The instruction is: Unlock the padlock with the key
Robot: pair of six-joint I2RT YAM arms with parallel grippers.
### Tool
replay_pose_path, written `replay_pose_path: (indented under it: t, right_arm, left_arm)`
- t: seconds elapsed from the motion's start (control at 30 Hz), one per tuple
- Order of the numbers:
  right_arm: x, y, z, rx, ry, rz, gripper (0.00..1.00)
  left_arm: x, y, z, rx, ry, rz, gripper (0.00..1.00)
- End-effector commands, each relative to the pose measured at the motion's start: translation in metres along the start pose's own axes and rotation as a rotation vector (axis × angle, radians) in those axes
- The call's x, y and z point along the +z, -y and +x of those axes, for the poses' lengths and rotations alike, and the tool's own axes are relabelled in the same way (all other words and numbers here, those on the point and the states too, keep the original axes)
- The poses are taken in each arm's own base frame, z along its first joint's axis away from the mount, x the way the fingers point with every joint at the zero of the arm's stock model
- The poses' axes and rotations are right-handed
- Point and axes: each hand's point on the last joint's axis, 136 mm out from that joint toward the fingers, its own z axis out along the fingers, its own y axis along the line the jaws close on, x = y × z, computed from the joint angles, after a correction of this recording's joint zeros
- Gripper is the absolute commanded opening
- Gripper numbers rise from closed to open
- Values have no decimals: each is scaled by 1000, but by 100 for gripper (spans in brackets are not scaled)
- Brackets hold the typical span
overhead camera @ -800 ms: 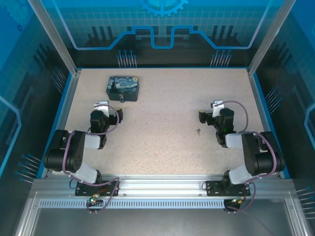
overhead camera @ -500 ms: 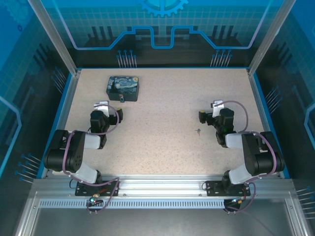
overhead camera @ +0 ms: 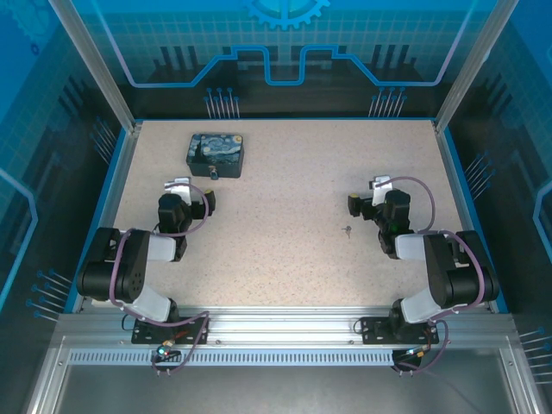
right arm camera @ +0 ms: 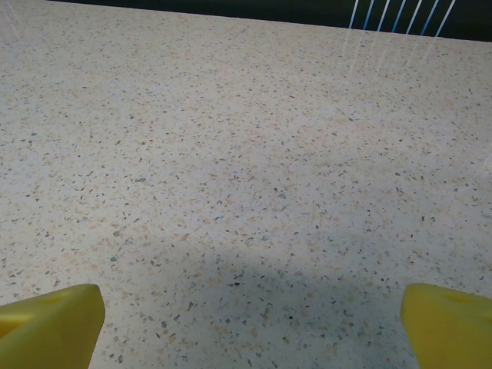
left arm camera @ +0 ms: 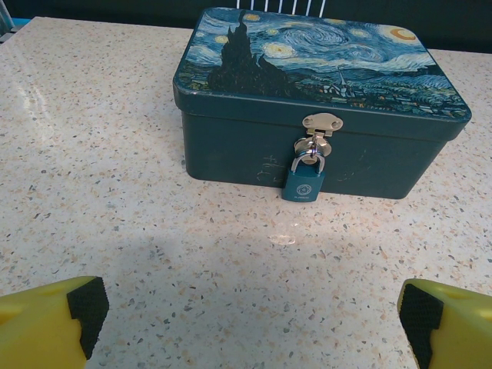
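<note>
Items on the table [overhead camera: 285, 276]: one tin [overhead camera: 216, 153], one padlock [left arm camera: 304, 183], one key [overhead camera: 347, 230]. Arms: two.

The tin sits at 10 o'clock from the table centre. The padlock hangs on the tin's hasp [left arm camera: 321, 123], at the 6 o'clock side of the tin, its body touching the tin wall and its base on the table.

The key lies alone at 4 o'clock from the table centre, at 7 o'clock from the right jaws and apart from them.

Left arm [overhead camera: 129, 267]: jaws spread fully wide, holding nothing, the padlock at their 1 to 2 o'clock.

Right arm [overhead camera: 444, 267]: jaws spread fully wide, holding nothing, above bare table.
</note>
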Motion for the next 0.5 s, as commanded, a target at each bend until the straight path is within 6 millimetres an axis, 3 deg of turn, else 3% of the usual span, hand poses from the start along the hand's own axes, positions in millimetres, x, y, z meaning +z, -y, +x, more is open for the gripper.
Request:
replay_pose_path:
  t: [0.0, 0.23, 0.4, 0.47]
  right_arm:
    - [1, 5, -10, -4, 25, 1, 100]
    - [0, 5, -11, -1, 28, -5, 100]
    - [-22, 23, -52, 67, -39, 109, 100]
    - [-35, 21, -68, 134, -71, 96, 100]
  left_arm:
    - [2, 3, -8, 2, 18, 22, 99]
    - [1, 4, -9, 3, 26, 25, 99]
    - [-10, 3, -33, -2, -9, 4, 99]
    - [-14, 2, -46, -19, -35, -15, 99]
